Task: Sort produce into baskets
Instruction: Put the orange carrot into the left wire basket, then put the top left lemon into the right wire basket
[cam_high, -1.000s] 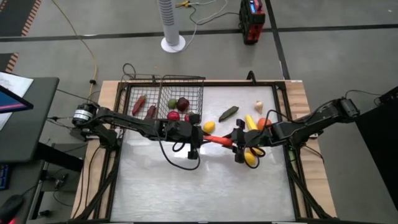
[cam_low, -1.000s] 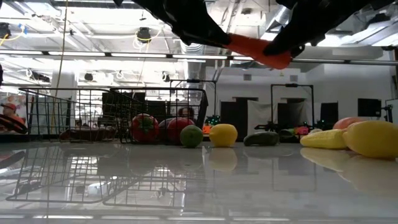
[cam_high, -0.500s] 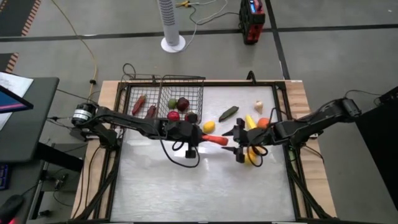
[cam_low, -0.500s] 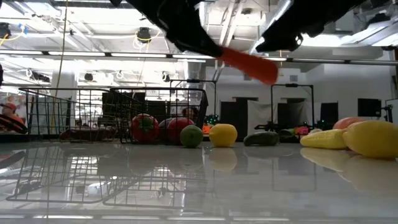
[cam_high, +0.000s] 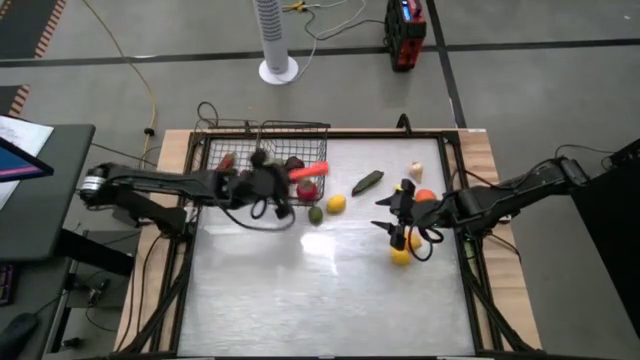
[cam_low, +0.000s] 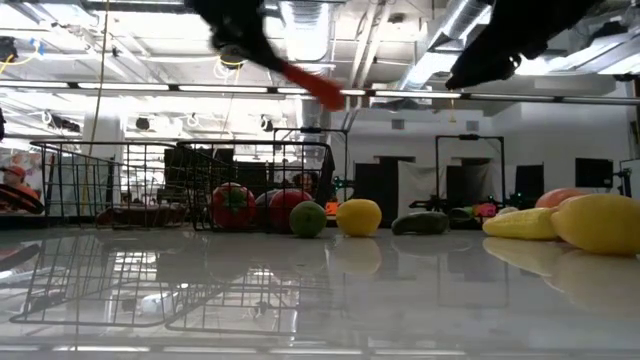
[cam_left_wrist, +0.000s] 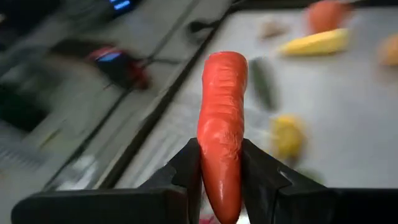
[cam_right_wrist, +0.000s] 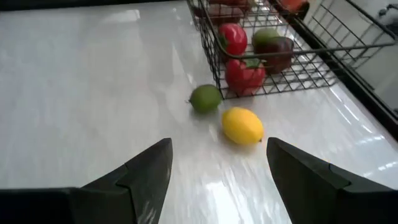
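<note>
My left gripper (cam_high: 290, 177) is shut on a long orange-red carrot (cam_high: 309, 170) above the deeper black wire basket (cam_high: 268, 150), which holds red and dark red produce. The shallower basket (cam_high: 212, 158) adjoins it on the left. My right gripper (cam_high: 397, 214) is open and empty above the table's right part, beside a yellow corn cob (cam_high: 403, 196) and an orange (cam_high: 425, 196). A lime (cam_right_wrist: 206, 98) and a lemon (cam_right_wrist: 242, 125) rest on the table in front of the deeper basket (cam_right_wrist: 261, 46). My left gripper pinches the carrot between its two fingers (cam_left_wrist: 191, 163) by the sides of one end (cam_left_wrist: 221, 177). The fingers come about level from the table's left and lie along the carrot. The carrot (cam_low: 312, 82) sticks out past the fingertips, lifted clear, its free end slanting slightly down.
A dark green cucumber (cam_high: 367, 181), a pale garlic-like piece (cam_high: 416, 172) and a second yellow fruit (cam_high: 401, 256) lie on the table's right half. The table's near half (cam_high: 320, 300) is bare white. The black frame runs along the table's edges.
My right gripper has let go of the carrot's end and drawn back toward the table's right edge. My left gripper has carried the carrot up and toward the far left, from the table's middle to above the deeper basket.
</note>
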